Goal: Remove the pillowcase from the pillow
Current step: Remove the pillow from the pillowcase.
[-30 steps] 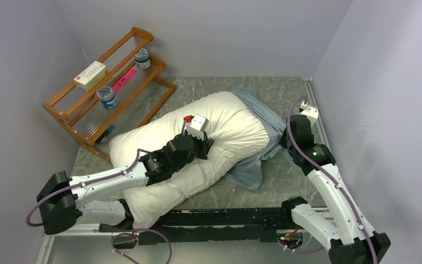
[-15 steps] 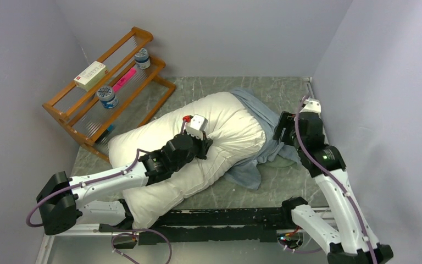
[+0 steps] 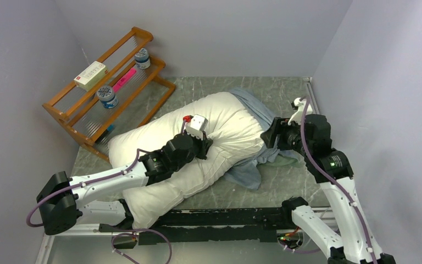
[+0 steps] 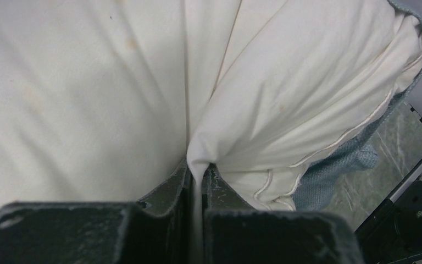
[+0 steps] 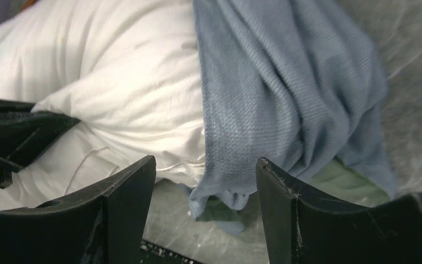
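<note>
Pillowcase [image 3: 246, 176] and pillow [image 3: 228, 124] lie on grey marbled table [image 3: 214, 88], pale walls [image 3: 209, 33] around.

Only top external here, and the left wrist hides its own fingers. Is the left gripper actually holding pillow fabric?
Observer: Yes. The left wrist view shows the left gripper shut on a pinched fold of the pillow, with only white cloth between the fingers.
Operator: And the other arm?
Observer: In its wrist view the right gripper is open, jaws wide apart and gripping nothing. The pillowcase lies just ahead of them.
Operator: Is the cover fully off?
Observer: No. The left wrist view shows blue-grey cloth wrapped round the pillow's far corner.
</note>
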Robot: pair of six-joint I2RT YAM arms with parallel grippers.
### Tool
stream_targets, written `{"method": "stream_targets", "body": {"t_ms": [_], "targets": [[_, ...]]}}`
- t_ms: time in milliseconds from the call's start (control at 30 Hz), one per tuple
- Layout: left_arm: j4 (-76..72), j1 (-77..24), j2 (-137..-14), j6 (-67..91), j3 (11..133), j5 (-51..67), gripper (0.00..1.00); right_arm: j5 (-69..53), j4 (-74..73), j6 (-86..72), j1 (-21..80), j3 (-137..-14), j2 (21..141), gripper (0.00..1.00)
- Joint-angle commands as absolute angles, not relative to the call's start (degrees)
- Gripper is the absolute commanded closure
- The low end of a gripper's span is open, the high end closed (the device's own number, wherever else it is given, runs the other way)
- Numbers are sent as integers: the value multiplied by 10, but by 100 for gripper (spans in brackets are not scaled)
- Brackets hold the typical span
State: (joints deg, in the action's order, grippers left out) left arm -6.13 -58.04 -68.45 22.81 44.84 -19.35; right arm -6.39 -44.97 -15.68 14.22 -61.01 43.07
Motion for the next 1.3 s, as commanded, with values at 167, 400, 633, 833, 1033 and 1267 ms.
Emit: {"method": "stream_targets", "body": {"t_ms": [167,400,633,833,1033,1267], "targets": [[113,-556,-688,207,424,-273,95,-85,-453,-233,142,-544,441,35],[116,-556,-685,206,425,-279,95,7,-432,-254,142,-506,441,43],[121,-556,-681,204,425,-287,95,106,-422,-255,142,-506,431,60],[120,-556,-685,206,425,-287,95,183,-433,-282,142,-516,413,85],[125,-555,-674,206,423,-294,95,235,-433,-308,142,-505,404,100],[130,-555,-659,211,414,-300,95,312,-420,-376,142,-465,397,100]]}}
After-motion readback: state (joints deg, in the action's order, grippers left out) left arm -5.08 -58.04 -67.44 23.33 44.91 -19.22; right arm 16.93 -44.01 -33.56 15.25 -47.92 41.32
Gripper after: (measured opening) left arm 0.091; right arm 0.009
